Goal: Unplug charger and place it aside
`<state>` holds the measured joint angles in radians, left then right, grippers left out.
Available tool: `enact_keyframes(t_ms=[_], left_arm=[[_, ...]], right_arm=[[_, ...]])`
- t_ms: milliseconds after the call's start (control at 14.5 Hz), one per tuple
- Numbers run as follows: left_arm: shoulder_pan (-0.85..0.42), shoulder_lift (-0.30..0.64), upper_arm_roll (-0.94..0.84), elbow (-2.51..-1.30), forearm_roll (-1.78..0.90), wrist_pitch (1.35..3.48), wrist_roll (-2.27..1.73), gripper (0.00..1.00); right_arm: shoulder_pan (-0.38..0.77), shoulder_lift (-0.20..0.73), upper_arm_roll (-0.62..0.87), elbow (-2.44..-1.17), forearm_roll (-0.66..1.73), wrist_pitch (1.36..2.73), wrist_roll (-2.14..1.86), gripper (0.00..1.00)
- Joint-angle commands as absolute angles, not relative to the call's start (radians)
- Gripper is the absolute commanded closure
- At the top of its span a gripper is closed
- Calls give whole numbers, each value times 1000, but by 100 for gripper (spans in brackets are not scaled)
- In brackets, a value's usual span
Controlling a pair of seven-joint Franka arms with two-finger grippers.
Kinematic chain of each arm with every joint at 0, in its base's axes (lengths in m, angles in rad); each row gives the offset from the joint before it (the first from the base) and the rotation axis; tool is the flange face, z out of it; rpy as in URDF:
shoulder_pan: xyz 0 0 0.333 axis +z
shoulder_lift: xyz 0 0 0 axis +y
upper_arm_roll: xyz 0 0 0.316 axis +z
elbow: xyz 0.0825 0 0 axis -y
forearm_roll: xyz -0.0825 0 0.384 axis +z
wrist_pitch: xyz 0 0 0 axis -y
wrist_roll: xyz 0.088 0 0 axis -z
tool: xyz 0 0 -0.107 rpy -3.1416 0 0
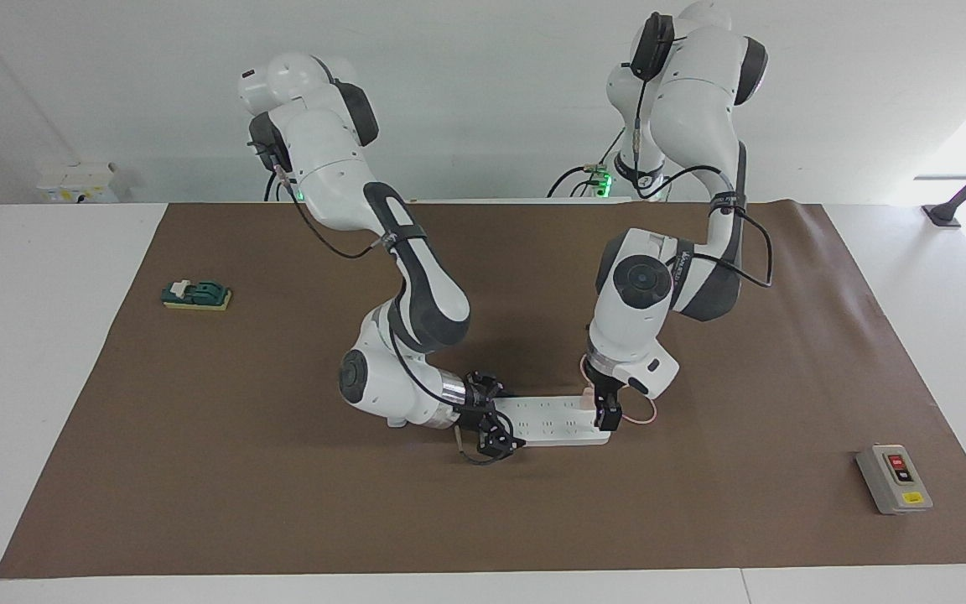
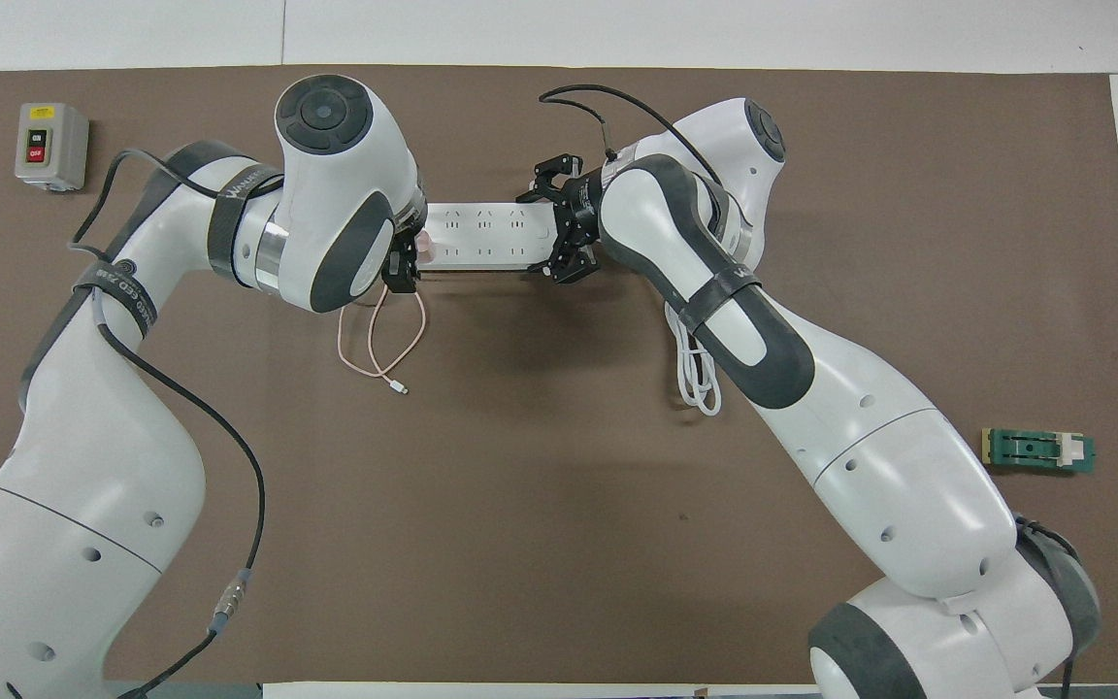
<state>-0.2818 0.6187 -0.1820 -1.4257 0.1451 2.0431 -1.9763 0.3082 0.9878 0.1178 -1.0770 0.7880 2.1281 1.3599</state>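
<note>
The small pale pink charger sits in the white power strip at the strip's end toward the left arm; it also shows in the overhead view. Its thin pink cable loops on the mat nearer to the robots. My left gripper comes down from above and is open over the charger. My right gripper lies low and grips the strip's other end. The strip's thick white cord lies partly under the right arm.
A grey switch box with a red and a black button stands toward the left arm's end of the table. A green part on a yellow base lies toward the right arm's end. A brown mat covers the table.
</note>
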Motion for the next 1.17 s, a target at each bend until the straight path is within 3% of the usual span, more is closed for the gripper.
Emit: enact_keyframes(t_ms=[0,757,826,894,963,1032,1101], left_arm=[[-290,643,-178,-1408,181,2049,-1996,0],[-285,646,-181,-1402,183,2049,-1980,1],[-282,646,-184,-1402,183,2048,-1980,12],[-279,646,-192,-1402,183,2049,-1976,36],[-279,647,-196,-1402,181,2049,-1991,83],[-281,652,-196,-1404,181,2059,-1994,98],[-281,658,-196,-1404,181,2077,-1996,100]], right_arm=[[307,1003,127,-1077,804,2169,1299,65],[307,1002,127,-1086,805,2195,1299,64],[308,1002,127,-1086,805,2195,1299,64],[308,1002,127,-1086,805,2195,1299,64],[307,1002,127,-1086,804,2195,1299,64],[308,1002,127,-1086,801,2195,1299,64],[310,1002,126,-1088,798,2195,1301,64]])
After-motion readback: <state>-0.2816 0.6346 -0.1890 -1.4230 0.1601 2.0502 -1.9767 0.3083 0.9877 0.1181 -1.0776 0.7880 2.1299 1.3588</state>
